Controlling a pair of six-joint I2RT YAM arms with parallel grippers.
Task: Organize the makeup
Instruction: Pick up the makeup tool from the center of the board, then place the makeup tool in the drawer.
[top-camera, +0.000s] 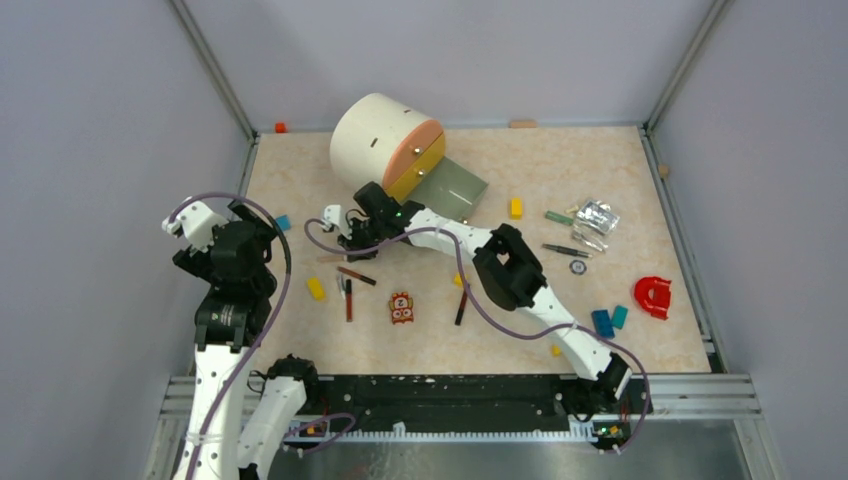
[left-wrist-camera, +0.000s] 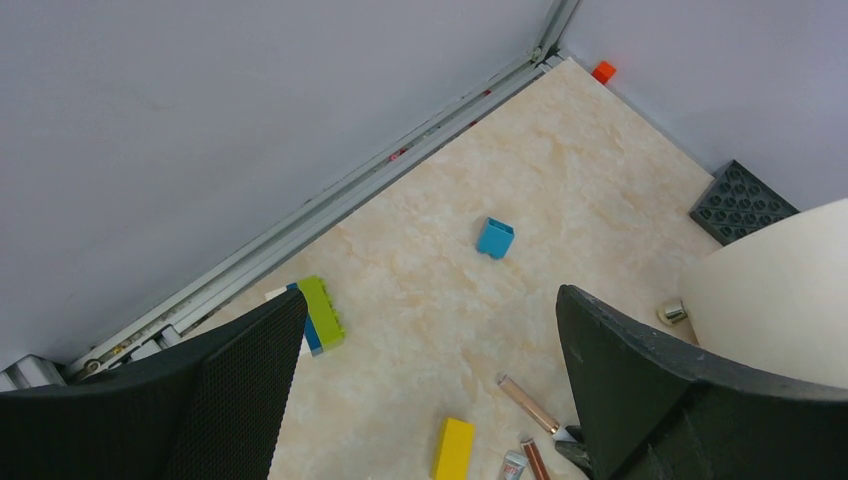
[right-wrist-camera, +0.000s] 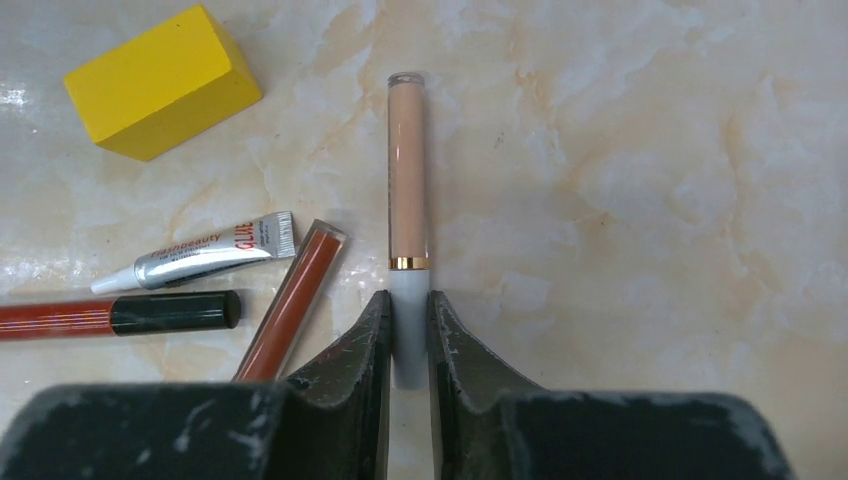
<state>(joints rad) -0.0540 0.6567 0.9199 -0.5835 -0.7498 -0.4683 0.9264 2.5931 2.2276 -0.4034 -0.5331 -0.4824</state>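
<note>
Since right gripper (right-wrist-camera: 408, 302) jaws pinch peach tube (right-wrist-camera: 407, 170) only at its cap, lift level; left gripper (left-wrist-camera: 428, 300) jaws wide.

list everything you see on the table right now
drawer organizer: 1, cream, back centre
peach tube: 1, white cap, in right gripper
glue tube: 1, silver, near peach tube
pencil sticks: at least 3, red, brown, black, centre
toy figure: 1, orange-red, centre front
yellow blocks: at least 3, scattered
blue blocks: 3, blue and teal, left and right
foil packets: some, silver, back right
horseshoe piece: 1, red, right
left gripper: open, left
right gripper: shut on peach tube
</note>
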